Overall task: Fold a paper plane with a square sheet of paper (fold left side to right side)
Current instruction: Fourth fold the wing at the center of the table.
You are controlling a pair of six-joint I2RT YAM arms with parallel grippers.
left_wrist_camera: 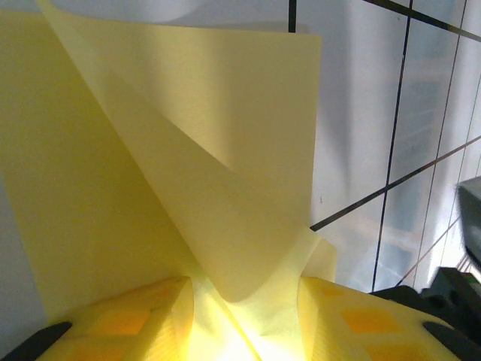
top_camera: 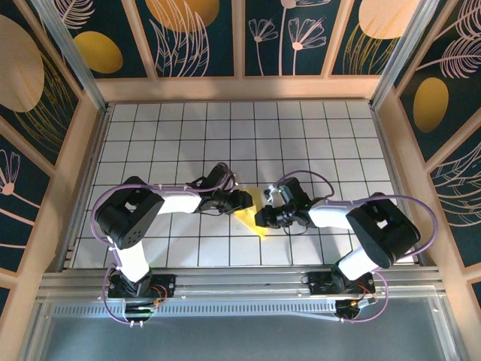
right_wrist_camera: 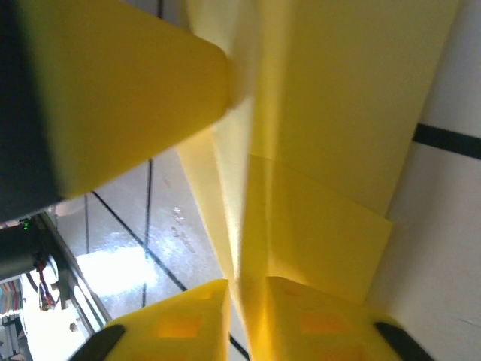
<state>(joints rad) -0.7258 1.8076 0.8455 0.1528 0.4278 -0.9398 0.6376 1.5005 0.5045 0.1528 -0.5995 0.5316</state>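
Near the middle of the table [top_camera: 188, 135] the two arms meet head-on over the paper [top_camera: 254, 219]. From above it is a small, folded yellow shape with one point toward the near edge and a flap raised between the arms. The left arm [top_camera: 180, 201] comes in from the left and the right arm [top_camera: 331, 216] from the right. The left jaws and right jaws sit just beside each other, one on each side of the flap.

In the left wrist view the paper spreads up and away in creased layers from the gap between the left arm's yellow fingers [left_wrist_camera: 143, 323]. The left jaws stand clearly apart. The bunched fold fills the space between them and touches both inner faces. It cannot be told whether they squeeze it or merely flank it.

In the right wrist view the paper runs edge-on through the slit between that arm's fingers [right_wrist_camera: 180, 323] and fans out beyond them against the white tiles. The right jaws are parted a little, not clamped. The sheet lies against one finger, with a bright sliver beside the other. A yellow finger of the left jaws looms at the upper left, right up against the paper.
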